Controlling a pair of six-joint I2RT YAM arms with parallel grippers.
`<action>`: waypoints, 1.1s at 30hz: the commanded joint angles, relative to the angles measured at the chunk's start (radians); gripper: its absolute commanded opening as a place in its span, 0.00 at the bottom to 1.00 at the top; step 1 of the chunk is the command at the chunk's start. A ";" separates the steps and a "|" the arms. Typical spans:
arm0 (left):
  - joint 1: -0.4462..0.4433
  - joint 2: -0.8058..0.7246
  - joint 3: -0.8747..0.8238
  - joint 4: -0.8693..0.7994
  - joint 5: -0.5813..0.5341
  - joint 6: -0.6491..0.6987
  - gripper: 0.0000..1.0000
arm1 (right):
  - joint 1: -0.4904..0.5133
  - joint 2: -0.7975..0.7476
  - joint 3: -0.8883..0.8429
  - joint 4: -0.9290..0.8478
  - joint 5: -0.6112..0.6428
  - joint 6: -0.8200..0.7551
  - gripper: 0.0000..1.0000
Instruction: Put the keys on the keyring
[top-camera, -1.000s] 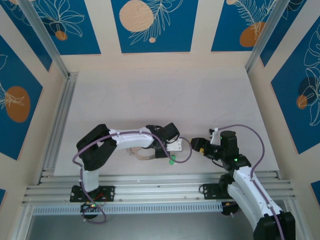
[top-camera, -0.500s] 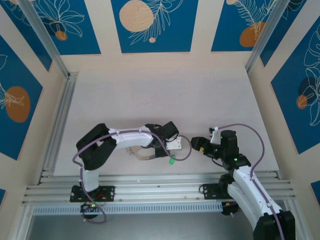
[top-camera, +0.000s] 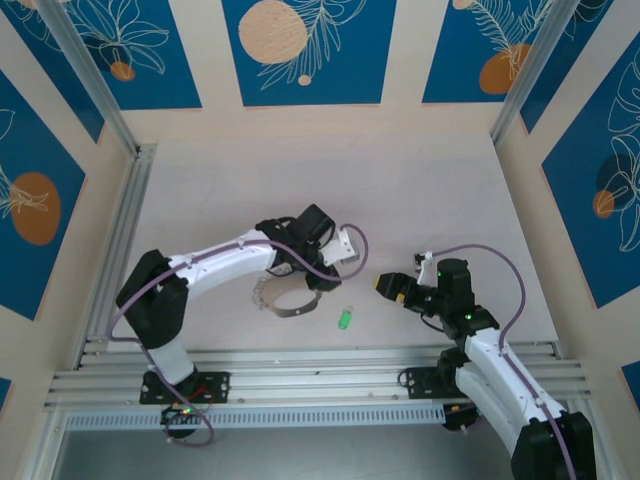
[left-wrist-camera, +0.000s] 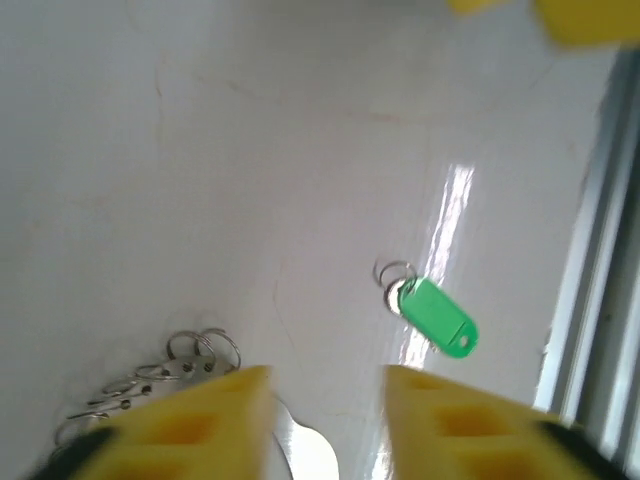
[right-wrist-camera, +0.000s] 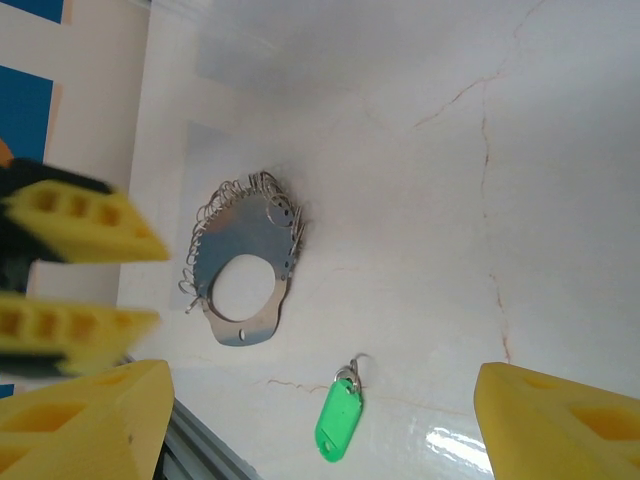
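You have the green key (top-camera: 344, 319) lying flat on the table (top-camera: 420, 190), close to the near edge. It sits just right of the keyring (top-camera: 285, 297) and does not touch it. Overhead, the keyring reads as a tan loop. Your right wrist view resolves it as a silvery plate with an oval hole, fringed with wire rings, and shows a small split ring on the key. The left gripper (left-wrist-camera: 328, 400) hangs by the keyring, fingers parted and empty. The right gripper (top-camera: 388, 288), right of the key, gapes wide and grasps nothing.
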 joint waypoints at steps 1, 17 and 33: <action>0.037 -0.021 0.037 -0.064 0.128 -0.031 0.00 | 0.008 0.001 -0.021 0.009 0.012 -0.015 0.80; 0.253 -0.072 0.163 0.283 0.636 -0.563 0.00 | 0.016 0.000 -0.026 0.049 0.025 -0.020 0.80; 0.230 -0.086 0.144 -0.066 0.325 -0.164 0.21 | 0.068 -0.011 -0.048 0.074 0.061 -0.009 0.81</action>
